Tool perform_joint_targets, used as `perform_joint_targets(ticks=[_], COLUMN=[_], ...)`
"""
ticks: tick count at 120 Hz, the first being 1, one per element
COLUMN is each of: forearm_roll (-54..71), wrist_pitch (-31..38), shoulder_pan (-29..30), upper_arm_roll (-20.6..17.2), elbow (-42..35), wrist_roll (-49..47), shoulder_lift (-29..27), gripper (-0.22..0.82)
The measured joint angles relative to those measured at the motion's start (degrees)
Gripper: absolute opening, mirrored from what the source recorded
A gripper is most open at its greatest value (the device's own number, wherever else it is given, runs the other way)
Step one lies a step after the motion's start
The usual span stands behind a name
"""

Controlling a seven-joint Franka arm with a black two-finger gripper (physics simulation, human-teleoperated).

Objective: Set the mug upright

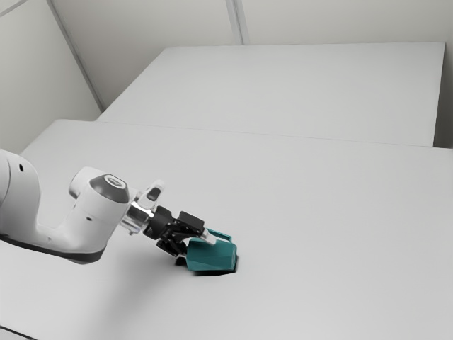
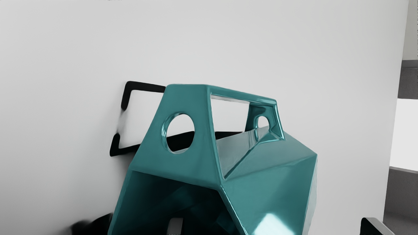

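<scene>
Lying on its side on the table, the teal faceted mug point(image 1: 212, 257) has its mouth toward the gripper point(image 1: 197, 244) and its angular handle point(image 1: 221, 235) on the upper side. In the wrist view the mug point(image 2: 271, 182) shows its dark mouth and the handle point(image 2: 189, 98), which has a round hole. The gripper point(image 2: 275, 226) stands open, straddling one side wall: one fingertip point(image 2: 175, 226) is at the mouth, overlapping the dark interior, and the other fingertip point(image 2: 375, 226) is outside, with a gap to the wall.
A light grey table point(image 1: 333, 234) surrounds the mug, with another pale flat surface point(image 1: 297, 88) behind it. Dark shadows lie on the table beside the mug. The table's edge point(image 2: 396, 130) runs past the outside finger's side.
</scene>
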Motion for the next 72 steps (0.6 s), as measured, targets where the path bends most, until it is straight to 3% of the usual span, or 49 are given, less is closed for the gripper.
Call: perform_joint_targets(ticks=[31, 72], forearm_roll=[-1.3, -4.0], wrist_pitch=[0.2, 0.2], shoulder_pan=[-0.3, -0.3], upper_arm_roll=[0.0, 0.0], elbow=[0.0, -0.3], wrist_roll=[0.9, 3.1], shoulder_lift=[0.1, 0.3], gripper=[0.41, 0.25])
